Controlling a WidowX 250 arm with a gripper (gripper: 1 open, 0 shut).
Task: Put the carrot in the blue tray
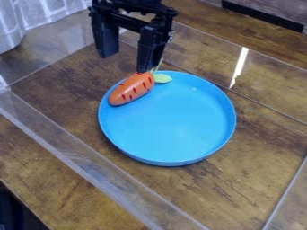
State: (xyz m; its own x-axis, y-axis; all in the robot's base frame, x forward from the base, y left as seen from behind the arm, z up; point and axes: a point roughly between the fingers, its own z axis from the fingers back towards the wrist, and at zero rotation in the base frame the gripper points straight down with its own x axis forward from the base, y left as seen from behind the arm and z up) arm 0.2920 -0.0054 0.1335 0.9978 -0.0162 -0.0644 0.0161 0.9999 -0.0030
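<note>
The orange carrot (131, 89), with its pale green tip pointing right, lies on the far left rim of the round blue tray (180, 130), partly inside it. My black gripper (128, 49) hangs straight down just behind and above the carrot. Its two fingers (149, 54) stand wide apart, open, with nothing between them. The right finger's tip ends close above the carrot's leafy end; I cannot tell whether it touches.
The tray rests on a dark wooden tabletop (72, 153). A pale object (10, 31) sits at the far left edge. A raised clear ridge runs diagonally across the front left.
</note>
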